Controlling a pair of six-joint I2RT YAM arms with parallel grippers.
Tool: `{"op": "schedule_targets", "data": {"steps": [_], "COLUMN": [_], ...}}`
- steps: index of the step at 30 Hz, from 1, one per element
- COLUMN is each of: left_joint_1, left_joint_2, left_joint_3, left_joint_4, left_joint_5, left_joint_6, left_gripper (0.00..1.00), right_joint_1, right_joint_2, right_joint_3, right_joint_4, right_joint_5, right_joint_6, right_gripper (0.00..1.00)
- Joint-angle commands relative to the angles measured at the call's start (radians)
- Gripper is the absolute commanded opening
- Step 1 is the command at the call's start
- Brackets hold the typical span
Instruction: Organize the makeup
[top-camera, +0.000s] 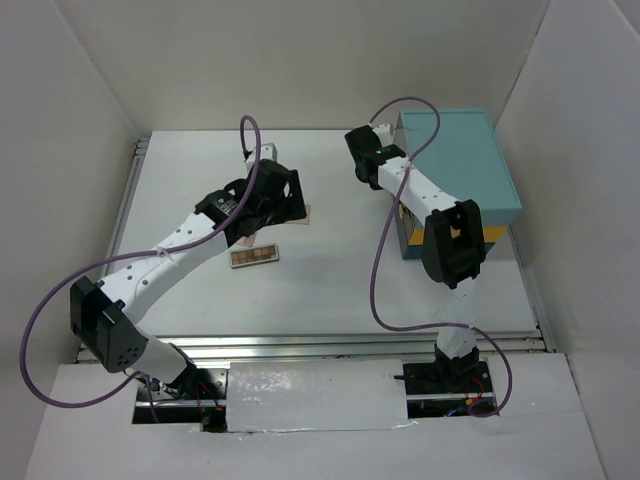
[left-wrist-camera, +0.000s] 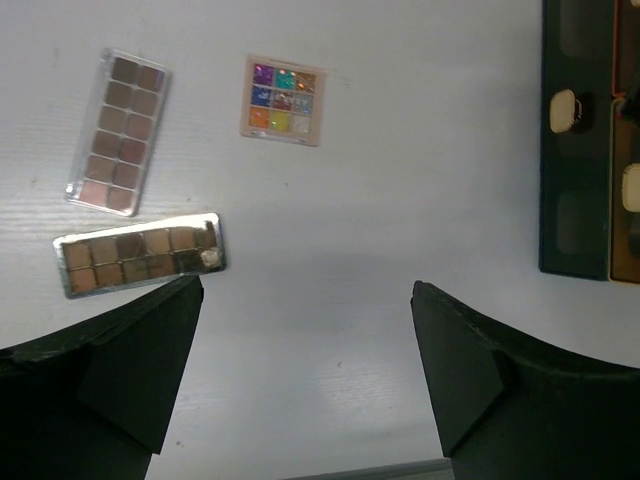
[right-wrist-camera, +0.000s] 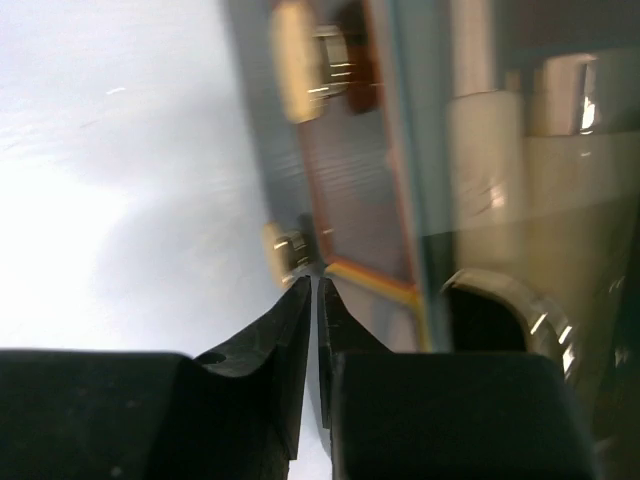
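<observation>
Right hand (right-wrist-camera: 316, 285), fingers (right-wrist-camera: 285, 330) together, empty, at teal case's (top-camera: 460, 160) knobbed drawers (right-wrist-camera: 350, 190); left hand (left-wrist-camera: 305, 285) agape, empty, above palettes (left-wrist-camera: 140, 255)

teal case (top-camera: 460, 165): boxy, flat top, far right of the surface, near the right wall | surface (top-camera: 330, 290): white, flat | walls (top-camera: 300, 60): white panels, three sides | rail (top-camera: 330, 345): metal, along near edge

My top view: bright, even, soft shadows on white matte table (top-camera: 330, 290). Left wrist: sharp, glare spot on silver-framed brown eyeshadow palette (left-wrist-camera: 140, 255). Right wrist: I get heavy blur, table blown out at left.
</observation>
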Motion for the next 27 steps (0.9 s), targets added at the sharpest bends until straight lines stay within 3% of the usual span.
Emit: {"op": "schedule_targets", "data": {"steps": [1, 3, 7, 11, 12, 14, 17, 20, 21, 22, 23, 27], "left_joint_1": [0.038, 0.075, 0.078, 0.079, 0.081, 0.079, 0.079, 0.076, 0.076, 0.075, 0.075, 0.073], "left_joint_2": [0.026, 0.032, 0.041, 0.141, 0.217, 0.305, 0.493, 0.69, 0.721, 0.753, 0.814, 0.932], "left_joint_3": [-0.035, -0.095, -0.244, -0.263, -0.247, -0.188, -0.061, 0.087, 0.119, 0.182, 0.213, 0.322], "left_joint_4": [0.112, 0.228, 0.492, 0.724, 0.756, 0.868, 0.977, 0.982, 0.988, 0.999, 1.02, 1.137], "left_joint_5": [0.153, 0.248, 0.391, 0.508, 0.573, 0.646, 0.744, 0.772, 0.773, 0.787, 0.795, 0.835], "left_joint_6": [0.011, -0.008, -0.018, -0.075, -0.089, -0.139, -0.211, -0.25, -0.259, -0.268, -0.291, -0.374], "left_gripper": [0.99, 0.99, 0.99, 0.99, 1.0, 0.99, 0.97, 0.96, 0.96, 0.96, 0.96, 0.93], "right_joint_1": [0.09, 0.126, 0.14, 0.14, 0.14, 0.14, 0.143, 0.145, 0.146, 0.145, 0.145, 0.14], "right_joint_2": [-0.094, -0.12, -0.166, -0.278, -0.357, -0.447, -0.602, -0.616, -0.604, -0.597, -0.6, -0.684], "right_joint_3": [0.01, 0.018, 0.033, -0.029, -0.063, -0.17, -0.282, -0.265, -0.245, -0.231, -0.221, -0.289], "right_joint_4": [0.045, 0.055, 0.017, -0.005, 0.017, 0.098, 0.193, 0.151, 0.129, 0.112, 0.107, 0.19], "right_joint_5": [-0.052, -0.052, 0.008, -0.056, -0.096, -0.168, -0.165, -0.123, -0.089, -0.078, -0.081, -0.211], "right_joint_6": [-0.042, -0.047, -0.033, 0.038, 0.048, 0.064, 0.079, 0.055, 0.059, 0.067, 0.074, 0.107], "right_gripper": [0.16, 0.24, 0.24, 0.25, 0.28, 0.54, 0.6, 0.52, 0.23, 0.06, 0.0, 0.0]}}
